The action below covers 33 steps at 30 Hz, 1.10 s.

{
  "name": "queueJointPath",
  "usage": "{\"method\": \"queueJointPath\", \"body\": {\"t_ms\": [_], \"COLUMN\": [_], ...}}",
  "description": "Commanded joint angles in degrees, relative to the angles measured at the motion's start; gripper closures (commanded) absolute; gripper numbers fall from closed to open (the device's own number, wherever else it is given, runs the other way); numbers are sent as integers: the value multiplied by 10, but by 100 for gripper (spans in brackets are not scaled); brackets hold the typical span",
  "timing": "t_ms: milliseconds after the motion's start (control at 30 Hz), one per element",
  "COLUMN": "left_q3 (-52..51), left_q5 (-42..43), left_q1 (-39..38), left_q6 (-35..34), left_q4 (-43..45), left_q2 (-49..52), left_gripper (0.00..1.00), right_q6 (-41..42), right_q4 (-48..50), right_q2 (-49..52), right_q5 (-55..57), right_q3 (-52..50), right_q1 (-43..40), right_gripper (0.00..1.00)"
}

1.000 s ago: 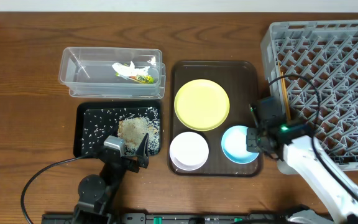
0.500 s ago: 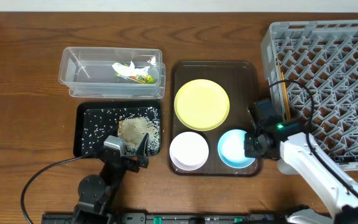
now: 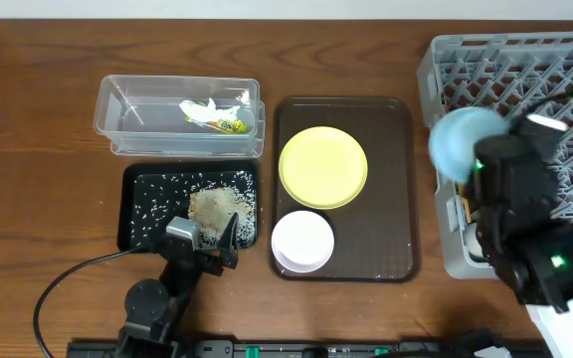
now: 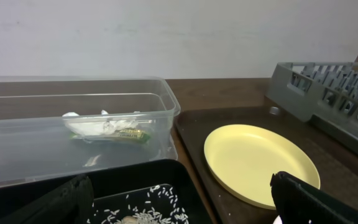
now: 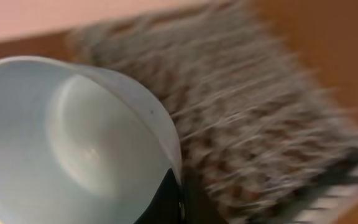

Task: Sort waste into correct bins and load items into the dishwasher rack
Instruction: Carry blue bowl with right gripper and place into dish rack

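Right gripper [image 5: 178, 202] clamped on light-blue bowl [image 3: 459, 139] rim, over dishwasher rack [image 3: 545, 70], left gripper [image 4: 182, 202] wide apart

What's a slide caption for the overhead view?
Right gripper holds the light-blue bowl above the dishwasher rack edge; yellow plate and white bowl sit on the brown tray; left gripper open.

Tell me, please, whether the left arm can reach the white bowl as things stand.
Probably yes. The left gripper is open over the black tray, and the white bowl sits uncovered just to its right on the brown tray, with nothing between them.
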Motion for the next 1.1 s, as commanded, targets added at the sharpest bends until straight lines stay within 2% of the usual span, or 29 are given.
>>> {"method": "queueJointPath", "body": {"t_ms": [0, 167, 567, 833, 1067], "left_q3": [-7, -7, -7, -7, -7], "left_q5": [0, 0, 0, 0, 0], "left_q1": [1, 1, 1, 1, 1], "left_q6": [8, 8, 8, 8, 8], "left_q4": [-4, -4, -4, -4, -4], "left_q2": [-5, -5, -5, -5, -5], "left_gripper": [7, 7, 7, 7, 7], "right_q6": [3, 0, -22, -29, -31], "right_q4": [-2, -2, 30, 28, 16], "right_q2": [6, 41, 230, 333, 346], "right_q5": [215, 286, 287, 239, 224], "right_q3": [-1, -13, -16, -16, -16], "right_q1": [-9, -32, -122, -114, -56], "right_gripper": [99, 99, 99, 99, 99]}}
